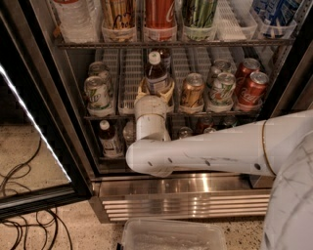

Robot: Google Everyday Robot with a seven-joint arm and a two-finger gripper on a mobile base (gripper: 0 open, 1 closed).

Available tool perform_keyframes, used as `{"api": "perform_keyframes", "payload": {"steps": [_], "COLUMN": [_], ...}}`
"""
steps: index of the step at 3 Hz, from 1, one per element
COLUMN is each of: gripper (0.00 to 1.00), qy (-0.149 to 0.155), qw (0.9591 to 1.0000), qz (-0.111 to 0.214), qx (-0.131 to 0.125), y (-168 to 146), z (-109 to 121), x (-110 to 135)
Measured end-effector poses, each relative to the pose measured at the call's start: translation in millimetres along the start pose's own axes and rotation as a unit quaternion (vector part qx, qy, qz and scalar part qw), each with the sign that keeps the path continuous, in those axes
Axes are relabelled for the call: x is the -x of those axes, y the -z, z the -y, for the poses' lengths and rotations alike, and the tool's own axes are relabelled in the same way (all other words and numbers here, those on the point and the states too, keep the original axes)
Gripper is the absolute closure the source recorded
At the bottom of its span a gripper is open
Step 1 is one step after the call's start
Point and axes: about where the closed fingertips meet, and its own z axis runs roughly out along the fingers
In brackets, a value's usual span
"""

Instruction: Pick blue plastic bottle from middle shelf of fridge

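The blue plastic bottle [156,78] stands on the middle shelf [129,80] of the fridge [186,188]. It is slim, with dark drink, a white cap and a pale blue label. My gripper [155,92] reaches in from below on a white arm. Its tan fingers [142,91] sit on either side of the bottle's lower body and appear closed on it. The bottle's base is hidden behind the wrist. Green cans [98,93] stand to its left, a gold can [191,90] to its right.
Green and red cans [252,87] fill the shelf's right side. Tall cans [159,14] and a water bottle [73,19] are on the rack above. A small pale-labelled bottle [108,139] stands below. The glass door [29,146] is open at left. A clear bin [171,237] and cables [24,224] lie on the floor.
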Motion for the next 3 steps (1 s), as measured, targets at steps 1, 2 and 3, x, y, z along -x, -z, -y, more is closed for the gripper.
{"api": "perform_keyframes", "payload": {"steps": [1,2,3], "gripper": [1.00,1.00,1.00], "qy": [0.002,0.003,0.016], "qw": [1.0000,0.9999,0.9996], "qz": [0.000,0.002,0.025], "qx": [0.009,0.010,0.000], "y": [2.3,2.9,13.0], "z": [-7.0,-5.2,5.2], "x": [-2.4,-1.1,24.5]}}
